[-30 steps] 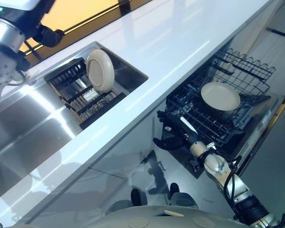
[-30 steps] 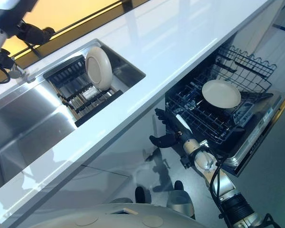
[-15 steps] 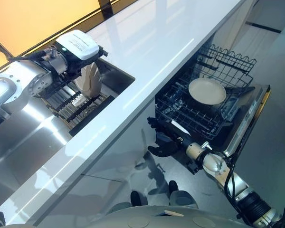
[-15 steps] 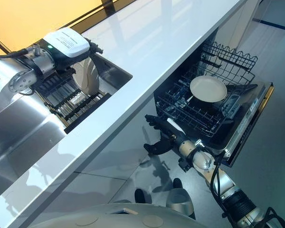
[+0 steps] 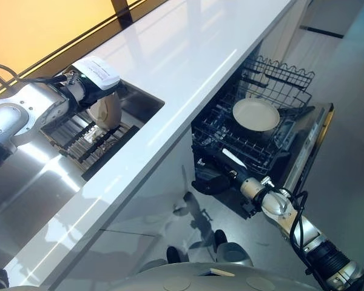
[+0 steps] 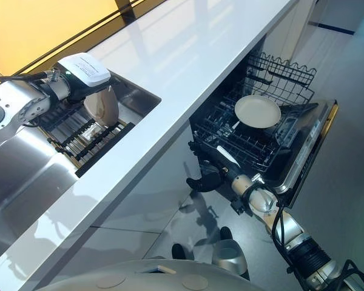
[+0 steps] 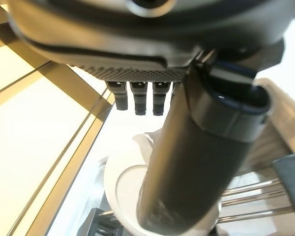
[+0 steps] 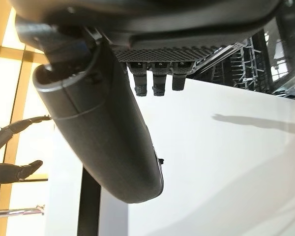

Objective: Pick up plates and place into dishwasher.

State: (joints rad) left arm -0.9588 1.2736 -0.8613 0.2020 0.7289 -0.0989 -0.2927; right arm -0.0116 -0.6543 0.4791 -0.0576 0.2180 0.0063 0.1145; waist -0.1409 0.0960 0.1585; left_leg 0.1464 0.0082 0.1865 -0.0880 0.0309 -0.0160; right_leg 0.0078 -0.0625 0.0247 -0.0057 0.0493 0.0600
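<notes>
My left hand (image 6: 79,85) sits over the sink rack (image 6: 79,136), and I cannot tell from the head views whether its fingers have closed on the cream plate (image 6: 102,108), since the wrist covers the plate's upper part. The left wrist view shows straight fingers (image 7: 140,101) and a thumb above that plate's round, pale face (image 7: 125,189), apart from it. A second cream plate (image 5: 255,114) lies flat in the dishwasher rack (image 5: 230,142). Near that rack, my right hand (image 6: 207,180) hangs with fingers spread, holding nothing.
</notes>
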